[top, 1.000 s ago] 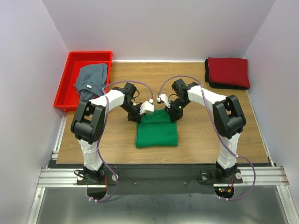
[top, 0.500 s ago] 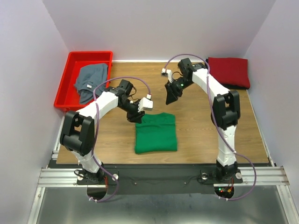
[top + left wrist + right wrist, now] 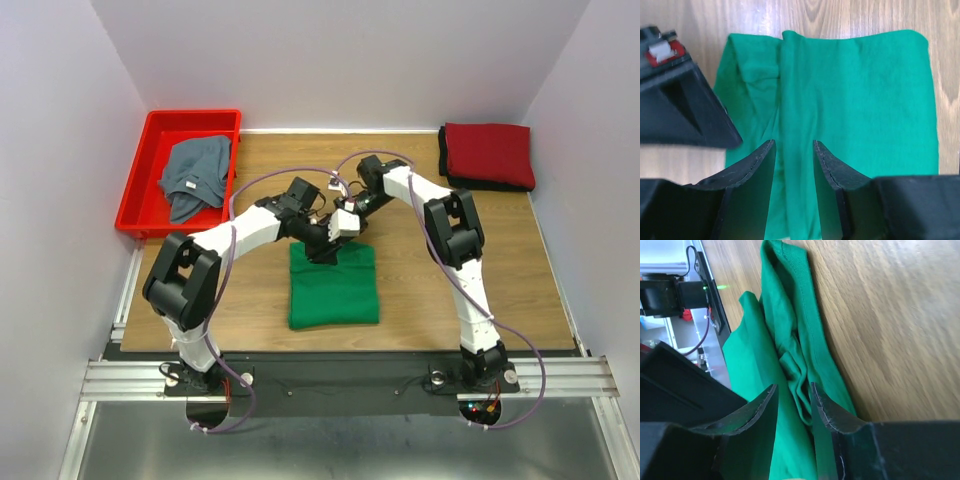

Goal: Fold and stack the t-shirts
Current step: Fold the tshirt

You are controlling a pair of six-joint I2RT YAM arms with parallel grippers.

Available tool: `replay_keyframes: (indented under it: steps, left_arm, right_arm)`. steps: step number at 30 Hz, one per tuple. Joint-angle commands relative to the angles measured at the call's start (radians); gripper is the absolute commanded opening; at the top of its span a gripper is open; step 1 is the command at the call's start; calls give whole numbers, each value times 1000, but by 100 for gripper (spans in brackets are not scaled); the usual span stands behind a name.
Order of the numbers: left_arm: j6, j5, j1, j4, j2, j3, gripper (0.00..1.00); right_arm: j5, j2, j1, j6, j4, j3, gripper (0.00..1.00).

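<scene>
Wooden table [image 3: 425,275]: green t-shirt [image 3: 335,290] centre; black t-shirt [image 3: 487,187], dark red t-shirt [image 3: 490,152] atop, far-right; red bin [image 3: 133,195] far-left.

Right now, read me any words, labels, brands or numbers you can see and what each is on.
No text can be read.
On the grey shirt in the red bin, a pale speck, maybe a label, is too small to read.
The green shirt and dark red shirt show no print.

Bright even light, soft shadows; top view sharp, wrist views soft up close w/ sheen on table [image 3: 840,17].
</scene>
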Motion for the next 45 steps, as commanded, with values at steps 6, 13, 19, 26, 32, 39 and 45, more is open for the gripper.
replay_keyframes:
  steps: [6,13,19,26,32,39,45]
  left_arm:
    - [-39,-20,-35,38,71,-20,46]
    - [-42,-64,-38,39,108,-22,43]
    - [-32,-72,-41,38,94,-10,29]
    - [-22,-74,-42,10,70,24,0]
    - [10,-77,-44,-56,31,105,0]
    - [60,-98,-41,-103,25,168,0]
    - [86,-112,-29,-111,37,202,0]
  right_arm:
    - [34,56,14,79,135,-45,35]
    - [66,64,14,63,155,-104,34]
    - [72,63,14,51,162,-135,34]
    - [75,70,14,45,166,-150,33]
    - [75,78,14,42,168,-157,33]
    - [71,81,14,43,168,-161,33]
    - [71,83,14,43,168,-158,32]
